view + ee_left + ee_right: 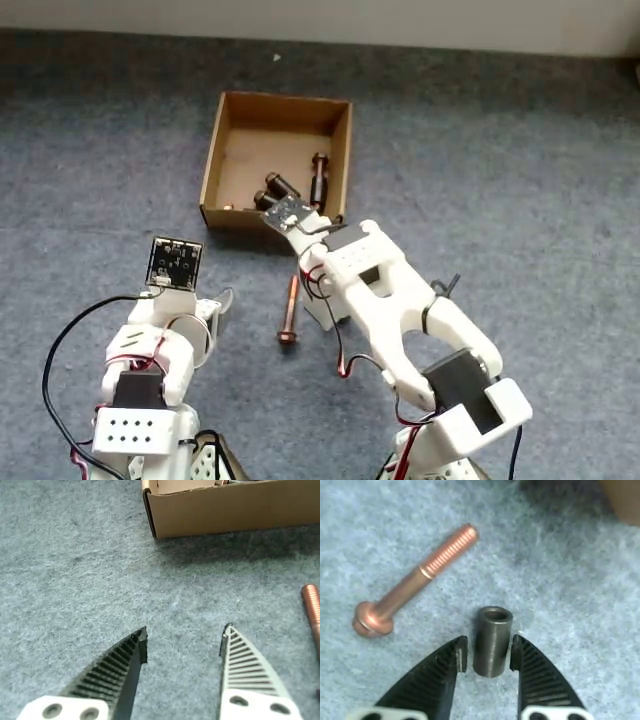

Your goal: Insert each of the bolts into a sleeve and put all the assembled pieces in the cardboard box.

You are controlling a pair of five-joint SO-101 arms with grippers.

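Copper bolt (415, 580) is lying on the grey table (520, 150), just beside an upright dark sleeve (492, 642). Right gripper (488, 652) is straddling that sleeve, its 2 jaws spread slightly wider than it. Left gripper (185, 635) is hovering spread open near the cardboard box (212, 160), which is holding assembled pieces (318, 178).

I get the high cam looking steeply down from the 6 o'clock side, cardboard box (213, 160) toward 12 o'clock, bolt (291, 308) at its 6. Left wrist cam sits low, close over the carpet (75, 555), facing the box wall. Right wrist cam, closer still, shares that bolt with both.
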